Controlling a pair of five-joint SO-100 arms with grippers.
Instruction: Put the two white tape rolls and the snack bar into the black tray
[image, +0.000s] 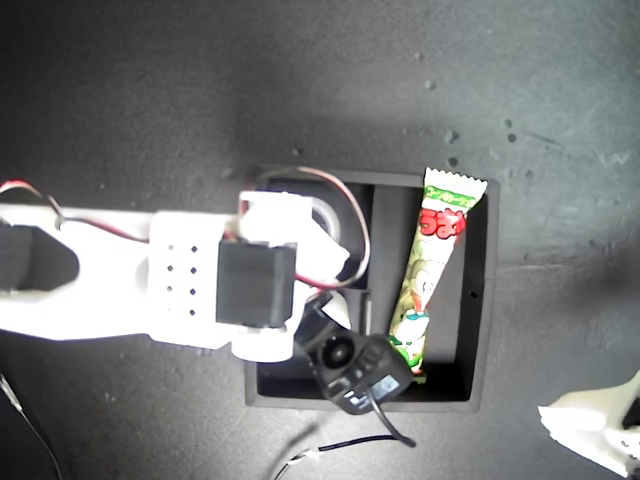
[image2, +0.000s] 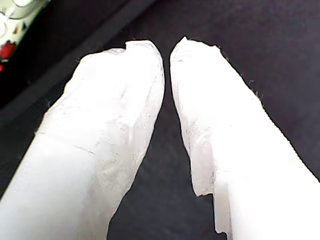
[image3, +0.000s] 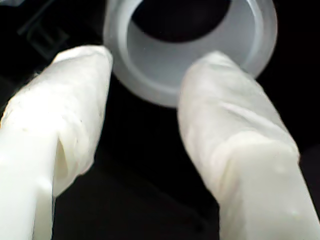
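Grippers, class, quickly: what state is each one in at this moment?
My first gripper: nearly shut, holding nothing.
My second gripper: open, one finger inside the white tape roll, not clamped.

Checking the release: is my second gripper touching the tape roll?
Cannot tell. In the second wrist view one finger overlaps the tape roll rim, with no clear contact or gap.
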